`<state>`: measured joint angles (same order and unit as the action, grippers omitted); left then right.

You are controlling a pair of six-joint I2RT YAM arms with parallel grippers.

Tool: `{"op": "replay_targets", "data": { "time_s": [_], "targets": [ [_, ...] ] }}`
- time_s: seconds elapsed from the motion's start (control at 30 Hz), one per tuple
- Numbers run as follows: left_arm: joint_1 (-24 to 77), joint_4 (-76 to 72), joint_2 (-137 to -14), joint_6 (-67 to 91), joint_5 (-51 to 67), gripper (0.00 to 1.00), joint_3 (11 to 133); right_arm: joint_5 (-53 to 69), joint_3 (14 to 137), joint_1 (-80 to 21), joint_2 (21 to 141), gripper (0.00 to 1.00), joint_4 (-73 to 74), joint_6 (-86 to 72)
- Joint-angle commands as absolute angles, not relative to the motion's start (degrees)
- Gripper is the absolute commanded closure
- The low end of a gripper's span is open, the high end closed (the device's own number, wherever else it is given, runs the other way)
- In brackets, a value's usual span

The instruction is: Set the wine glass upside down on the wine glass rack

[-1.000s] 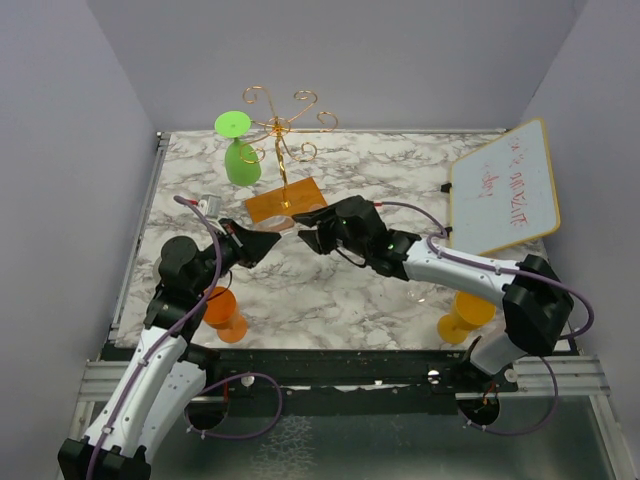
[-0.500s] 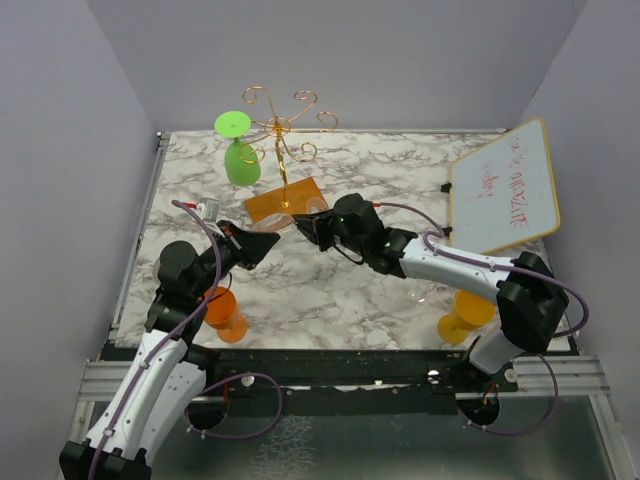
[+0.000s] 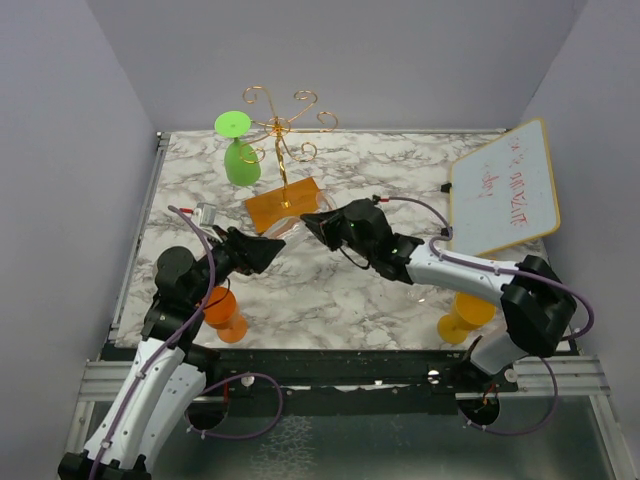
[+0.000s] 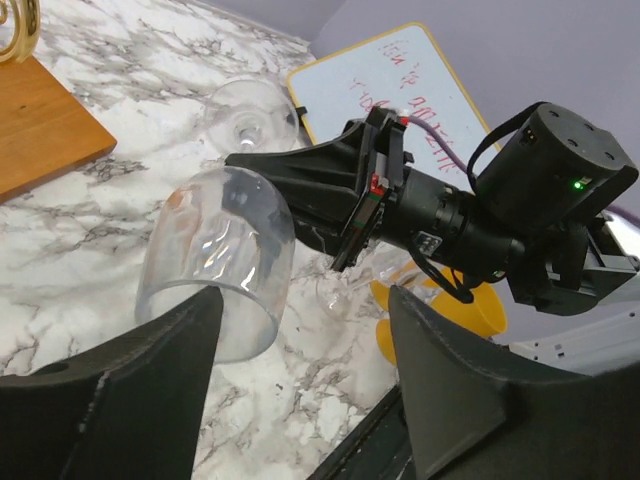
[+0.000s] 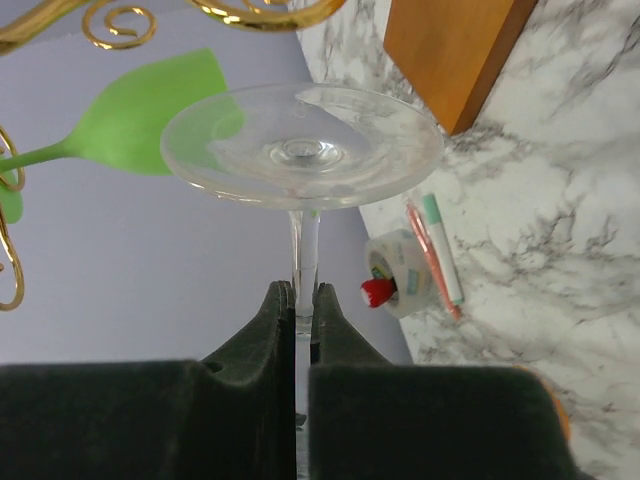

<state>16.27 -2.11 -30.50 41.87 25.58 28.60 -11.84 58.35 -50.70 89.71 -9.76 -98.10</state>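
1. Robot lab test cell, not a home.
2. Plain lavender-grey walls (image 3: 60,150) box in one marble-pattern tabletop (image 3: 330,300) on three sides.
3. Left arm (image 3: 150,380) and right arm (image 3: 470,275) are mounted at an aluminium rail (image 3: 120,378) along the near edge.
4. Whiteboard (image 3: 505,190) with red handwriting sits at the table's right edge.
5. Staged props: wine glass rack (image 3: 283,203), green glass (image 3: 240,160), orange glass (image 3: 222,310), yellow glass (image 3: 465,315).
6. Tape roll (image 5: 395,270) and pens lie by the wall.

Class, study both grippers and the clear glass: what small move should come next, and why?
Probably the left gripper should back off the bowl: its jaws stand open by the clear wine glass, while the right gripper is shut on its stem, ready to carry it to the wine glass rack.
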Motion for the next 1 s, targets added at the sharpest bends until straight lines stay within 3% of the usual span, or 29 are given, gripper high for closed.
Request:
{"op": "replay_targets", "data": {
  "time_s": [0.0, 0.3, 0.47, 0.7, 0.97],
  "targets": [
    [16.6, 2.6, -29.1, 42.5, 22.7, 0.27, 31.2, -16.3, 53.4, -48.6, 84.2, 1.00, -18.8, -86.4],
    [16.6, 10.3, -29.8, 40.8, 20.2, 0.11, 37.9, -13.4, 39.6, -43.0, 74.2, 1.00, -39.6, -60.5],
    [16.6, 13.4, -32.6, 38.5, 19.5, 0.05, 43.0, -2.8, 37.9, -37.4, 71.0, 1.00, -48.3, -46.9],
    [16.6, 17.0, -36.2, 36.2, 18.9, 0.01, 48.5, 11.5, 42.6, -30.3, 70.5, 1.00, -46.8, -33.2],
    [16.6, 25.2, -39.3, 33.8, 13.2, 0.01, 56.3, 18.8, 54.5, -27.4, 76.5, 1.00, -37.2, -18.1]
  ]
}}
